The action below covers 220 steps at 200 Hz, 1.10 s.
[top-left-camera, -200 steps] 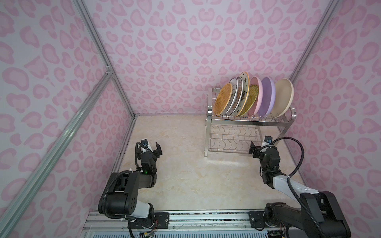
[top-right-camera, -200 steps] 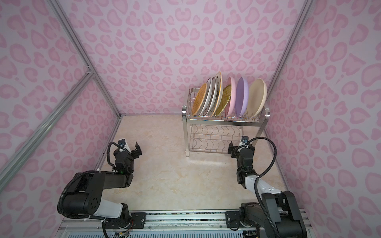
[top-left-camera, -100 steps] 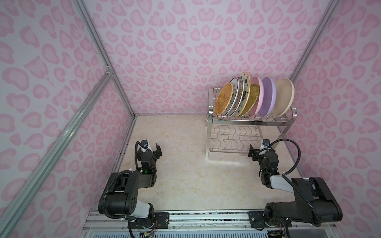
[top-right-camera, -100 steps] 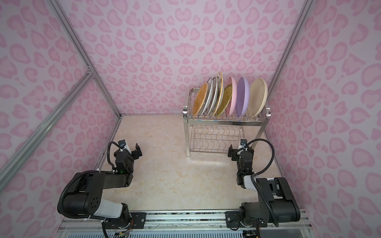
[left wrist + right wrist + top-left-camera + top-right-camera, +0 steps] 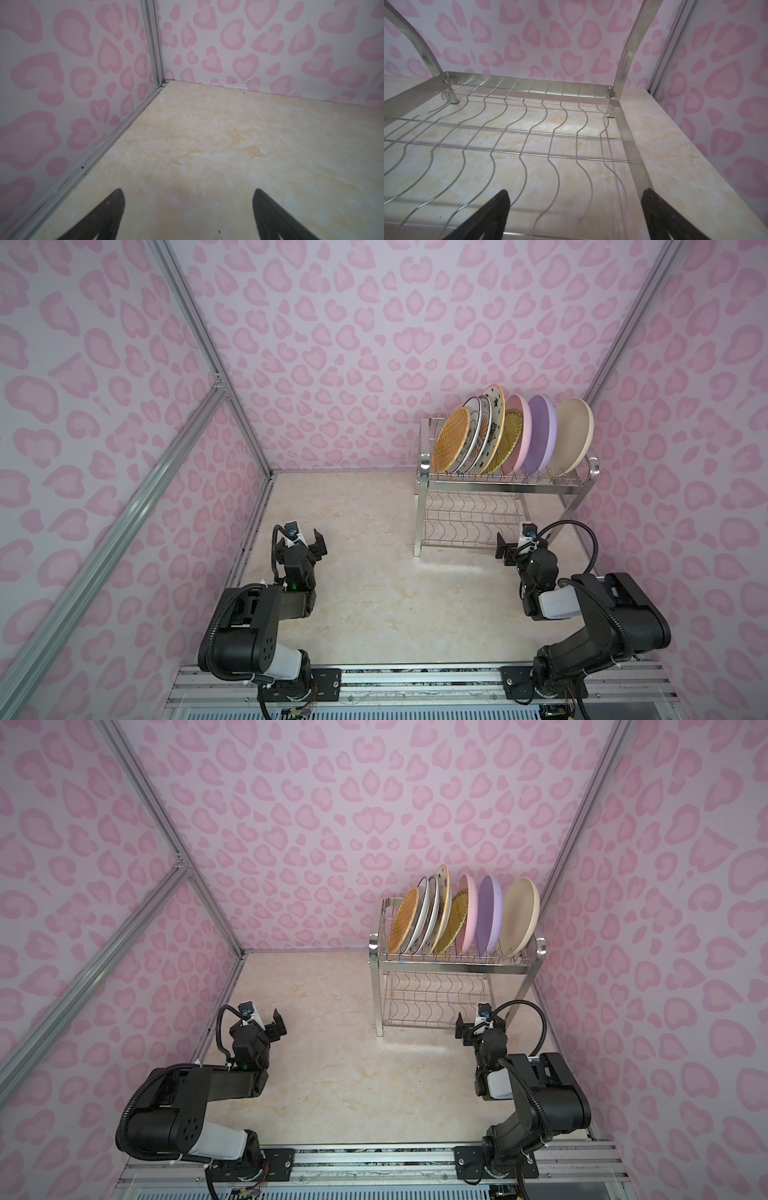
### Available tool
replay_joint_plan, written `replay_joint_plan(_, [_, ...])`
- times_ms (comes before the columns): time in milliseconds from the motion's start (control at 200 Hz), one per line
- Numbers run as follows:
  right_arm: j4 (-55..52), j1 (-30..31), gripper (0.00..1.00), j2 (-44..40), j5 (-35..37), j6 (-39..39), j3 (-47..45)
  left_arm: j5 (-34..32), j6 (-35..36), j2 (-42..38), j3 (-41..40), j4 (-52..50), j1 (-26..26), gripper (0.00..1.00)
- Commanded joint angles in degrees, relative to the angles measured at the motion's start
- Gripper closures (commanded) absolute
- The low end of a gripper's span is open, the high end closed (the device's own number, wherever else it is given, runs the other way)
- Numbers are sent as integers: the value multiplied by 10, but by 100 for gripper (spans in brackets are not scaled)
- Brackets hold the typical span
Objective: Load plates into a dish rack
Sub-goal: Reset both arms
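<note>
No legible text, labels, brand names, numbers or signs anywhere in view: none on the plates point(image 5: 540, 435), the dish rack point(image 5: 498, 488) or the bench point(image 5: 374, 593).

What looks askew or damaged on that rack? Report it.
Nothing broken or spilled. On the dish rack, the plates are unevenly spaced: four crowd together at one end, and a yellow woven plate is tucked close to the pink plate, while the lilac plate and cream plate stand apart.
</note>
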Motion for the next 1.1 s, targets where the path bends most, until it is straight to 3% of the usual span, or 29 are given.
replay_joint_plan(0, [7,-1,1,2,-18,-8,5,2,-4,0,6,5,0,3])
replay_joint_plan(355, [-47,-9,1,2,-20,0,33,2,-4,-1,6,5,1,3])
replay_joint_plan(445, [-85,-11,1,1,9,17,52,2,-3,-1,6,5,1,3])
replay_joint_plan(1096, [-69,-2,1,1,28,10,44,2,-3,-1,6,5,1,3])
